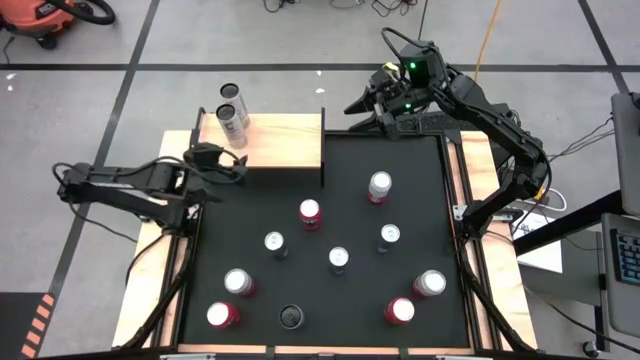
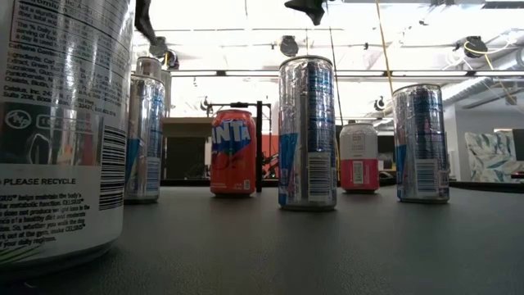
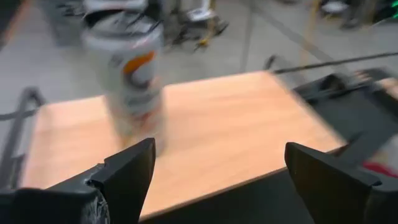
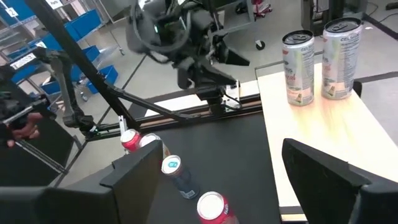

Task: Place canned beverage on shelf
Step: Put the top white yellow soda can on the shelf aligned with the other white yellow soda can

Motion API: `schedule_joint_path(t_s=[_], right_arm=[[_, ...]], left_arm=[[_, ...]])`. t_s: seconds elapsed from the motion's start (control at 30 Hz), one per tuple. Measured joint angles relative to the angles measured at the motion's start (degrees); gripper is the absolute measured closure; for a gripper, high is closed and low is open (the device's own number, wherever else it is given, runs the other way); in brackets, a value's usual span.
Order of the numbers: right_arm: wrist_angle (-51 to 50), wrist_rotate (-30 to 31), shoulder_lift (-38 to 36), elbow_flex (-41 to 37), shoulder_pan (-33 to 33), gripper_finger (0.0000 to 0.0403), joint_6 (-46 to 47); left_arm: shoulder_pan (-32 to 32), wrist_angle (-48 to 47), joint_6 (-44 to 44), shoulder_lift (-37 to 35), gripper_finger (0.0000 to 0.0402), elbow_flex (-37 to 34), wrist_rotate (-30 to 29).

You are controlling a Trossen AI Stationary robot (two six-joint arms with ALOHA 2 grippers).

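Observation:
The pale wood shelf [image 1: 280, 140] lies at the table's far left. Two silver cans stand upright on its far left corner, one [image 1: 233, 122] in front of the other [image 1: 229, 95]; they also show in the right wrist view [image 4: 297, 59] [image 4: 340, 50]. My left gripper [image 1: 238, 165] is open and empty, just over the shelf's near edge, a short way on the near side of the front can [image 3: 127, 81]. My right gripper [image 1: 358, 104] is open and empty, raised beyond the table's far edge, right of the shelf.
Several cans stand upright on the black mat [image 1: 420, 200]: silver ones [image 1: 380, 185] [image 1: 338, 260], red ones [image 1: 310, 213] [image 1: 400, 310], and others near the front edge. A black upright [image 1: 323, 145] bounds the shelf's right side.

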Motion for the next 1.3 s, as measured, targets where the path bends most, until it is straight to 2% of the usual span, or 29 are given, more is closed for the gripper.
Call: schedule_joint_path(t_s=[0.1, 0.2, 0.47, 0.77, 1.0, 1.3], right_arm=[[0.1, 0.8, 0.0, 0.0, 0.0, 0.0094, 0.0], [0.1, 0.9, 0.0, 0.0, 0.0, 0.0094, 0.0], [0.1, 0.9, 0.0, 0.0, 0.0, 0.0094, 0.2], [0.1, 0.9, 0.0, 0.0, 0.0, 0.0094, 0.8], [0.0, 0.7, 0.0, 0.0, 0.0, 0.0094, 1.5], [0.0, 0.7, 0.0, 0.0, 0.0, 0.0094, 1.1]], left_arm=[[1.0, -5.2, -4.9, 2.4, 0.0041, 0.0, -0.7], [2.3, -6.6, -7.2, 3.8, 0.0051, 0.0, -0.6], [6.7, -4.2, -6.9, 4.3, 0.0123, 0.0, 2.5], [10.2, 0.8, 0.7, 2.8, 0.0181, 0.0, 4.7], [14.0, 1.1, 4.3, 0.4, 0.0220, 0.0, 4.9], [18.2, 6.6, 12.6, 0.1, 0.0235, 0.0, 4.8]])
